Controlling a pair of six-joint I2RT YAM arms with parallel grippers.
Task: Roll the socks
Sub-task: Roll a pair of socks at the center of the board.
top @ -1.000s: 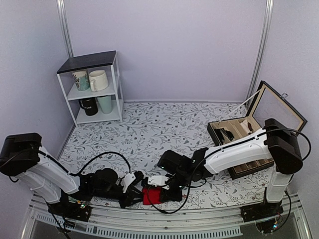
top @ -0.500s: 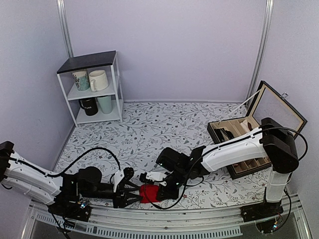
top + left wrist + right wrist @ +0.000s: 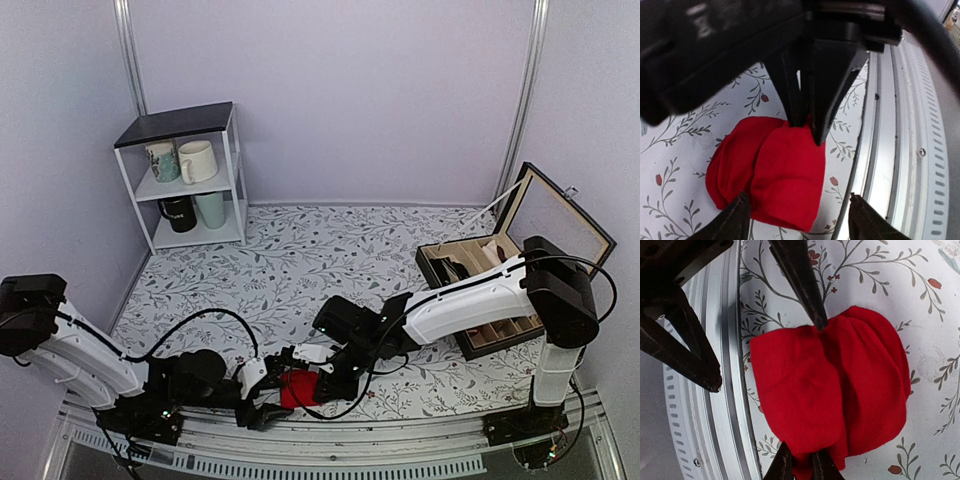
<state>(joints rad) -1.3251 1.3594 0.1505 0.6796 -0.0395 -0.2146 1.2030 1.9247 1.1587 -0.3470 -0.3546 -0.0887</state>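
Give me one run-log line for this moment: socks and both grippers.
bright red soft knit socks: rolled, on floral table | left gripper: open, straddling roll | right gripper: shut on roll's edge

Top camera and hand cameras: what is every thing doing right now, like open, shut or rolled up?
socks, rolled into a bundle, lying beside the metal rail
left hand, open, at the socks
right hand, shut on the edge of the socks
box, lid open
mugs, upright on the shelf
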